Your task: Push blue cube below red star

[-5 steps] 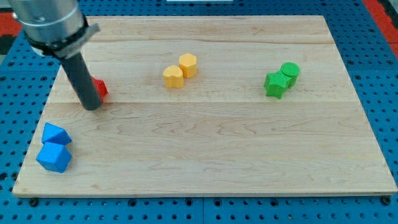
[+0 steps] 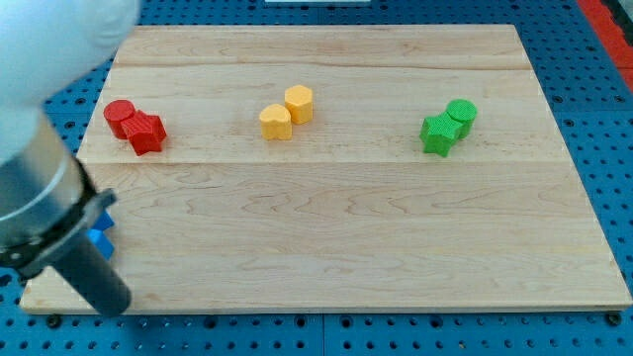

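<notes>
One rod only on this arm, no fingers or jaws to open or close, so nothing is grasped; the dark rod ends in my tip (image 2: pixel 111 305), which sits at the near left corner of the wooden board (image 2: pixel 336 247), right by the near edge. The arm's body fills the left side of the view and hides most of that corner. Two small slivers of blue show just right of the rod, above the tip: I take them for the blue cube (image 2: pixel 100 241) and perhaps a second blue block, though too little shows to tell shape or count for certain. My tip looks to be just beside the blue, near side of it; whether it touches I cannot tell. Two red blocks sit at far left: a red cylinder (image 2: pixel 119 115) and, touching it on its right and slightly nearer, the red star (image 2: pixel 146 133). The blue slivers lie nearer than the red star and a little left of it, well apart from it. Two yellow blocks (image 2: pixel 285 112) sit touching at far centre. Two green blocks sit touching at far right: a green star (image 2: pixel 436 134) with a green cylinder (image 2: pixel 460 113) behind it.
</notes>
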Motion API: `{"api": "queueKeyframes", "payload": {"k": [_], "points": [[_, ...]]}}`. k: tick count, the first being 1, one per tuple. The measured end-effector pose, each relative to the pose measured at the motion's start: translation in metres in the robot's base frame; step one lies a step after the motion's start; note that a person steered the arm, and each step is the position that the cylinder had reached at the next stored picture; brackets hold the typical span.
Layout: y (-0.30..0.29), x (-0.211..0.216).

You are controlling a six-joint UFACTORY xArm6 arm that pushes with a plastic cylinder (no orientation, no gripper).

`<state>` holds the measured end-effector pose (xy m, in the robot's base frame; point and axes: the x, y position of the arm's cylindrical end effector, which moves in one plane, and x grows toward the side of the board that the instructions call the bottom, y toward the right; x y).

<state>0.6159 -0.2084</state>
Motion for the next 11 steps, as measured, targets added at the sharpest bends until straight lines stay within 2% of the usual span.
{"api": "queueKeyframes", "payload": {"k": [1,3,5,7,8,9,10,11], "points": [[-0.042,-0.02],[-0.02,-0.058],[-0.033,-0.093],[0.011,-0.054],[0.041,-0.056],[-0.012,-0.086],[-0.023,-0.123],[-0.016,-0.142]]}}
